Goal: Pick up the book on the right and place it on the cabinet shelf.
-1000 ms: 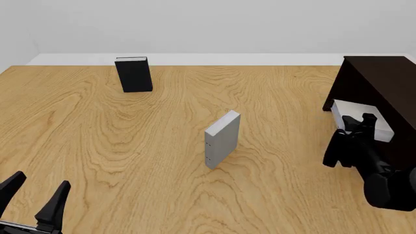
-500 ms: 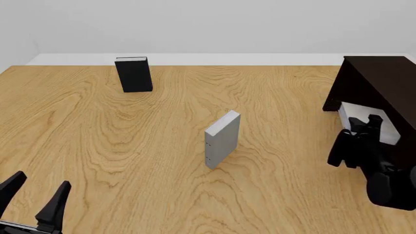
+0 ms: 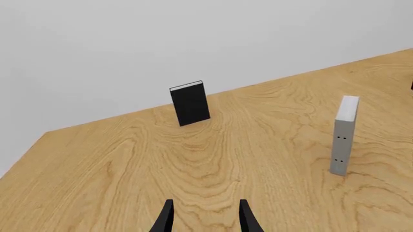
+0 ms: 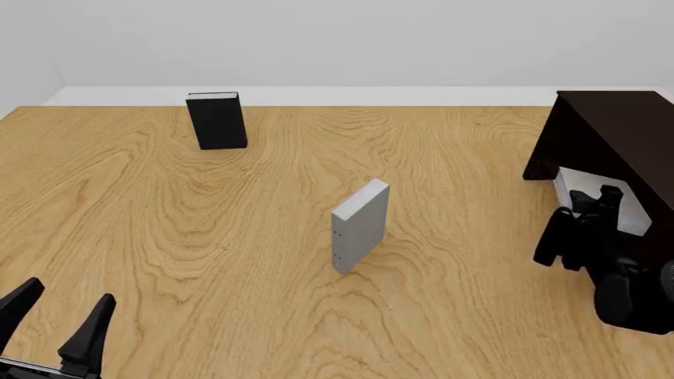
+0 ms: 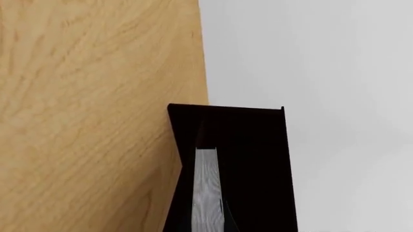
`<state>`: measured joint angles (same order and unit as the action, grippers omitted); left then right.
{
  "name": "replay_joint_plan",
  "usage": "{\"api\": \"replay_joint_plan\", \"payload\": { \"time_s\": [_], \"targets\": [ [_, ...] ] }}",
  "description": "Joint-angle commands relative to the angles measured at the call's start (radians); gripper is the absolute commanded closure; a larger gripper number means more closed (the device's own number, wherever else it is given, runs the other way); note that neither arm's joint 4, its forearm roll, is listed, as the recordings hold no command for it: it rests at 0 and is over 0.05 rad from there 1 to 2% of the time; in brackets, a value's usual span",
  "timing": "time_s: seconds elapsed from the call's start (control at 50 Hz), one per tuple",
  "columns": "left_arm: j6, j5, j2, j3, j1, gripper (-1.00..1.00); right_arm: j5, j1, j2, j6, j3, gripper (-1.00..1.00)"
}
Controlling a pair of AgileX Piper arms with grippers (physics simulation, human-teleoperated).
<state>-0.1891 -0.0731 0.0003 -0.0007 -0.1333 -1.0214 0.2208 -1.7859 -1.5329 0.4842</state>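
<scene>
Table (image 4: 211,237): light wood grain, white wall behind. Cabinet (image 4: 616,134): very dark brown, at the table's 3 o'clock edge in the front view, its open side facing the arms' side; also seen in the right wrist view (image 5: 252,159) as a dark box against the wall. Book (image 4: 600,196): light grey with paler edge, lying partly inside the cabinet's opening on the shelf, its near end sticking out toward the right gripper; in the right wrist view (image 5: 206,188) a pale grey strip set within the dark interior. Right gripper (image 4: 595,207): black, at the 4 o'clock side of the table, its tip at the book's near end; the fingers appear to sit either side of the book, but whether they clamp it cannot be told. Dotted book (image 4: 361,225): grey, standing upright near the table's centre, tiny dark dots on its narrow side; well apart from the cabinet; shown in the left wrist view (image 3: 344,135) upright. Black book (image 4: 217,120): standing upright at 11 o'clock near the far wall; also in the left wrist view (image 3: 190,103). Left gripper (image 4: 53,324): at 7 o'clock, low over bare table, fingers spread apart with nothing between them; fingertips (image 3: 166,217) visible in its own view.
</scene>
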Motion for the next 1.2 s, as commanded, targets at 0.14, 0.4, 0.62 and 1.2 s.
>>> {"api": "replay_joint_plan", "payload": {
  "time_s": [0.14,0.4,0.62,1.2],
  "targets": [
    [0.001,-0.003,0.000,0.000,0.001,-1.00,-0.006,0.015,-0.029,0.020,0.040,1.00],
    [-0.001,-0.011,0.000,0.000,0.000,-1.00,0.000,0.027,-0.064,0.021,0.071,1.00],
    [-0.001,-0.011,0.000,0.001,0.003,-1.00,-0.005,0.038,-0.091,0.023,0.075,1.00],
    [-0.002,-0.010,0.000,0.001,-0.002,-1.00,0.150,0.028,-0.053,0.110,0.086,1.00]
  ]
}}
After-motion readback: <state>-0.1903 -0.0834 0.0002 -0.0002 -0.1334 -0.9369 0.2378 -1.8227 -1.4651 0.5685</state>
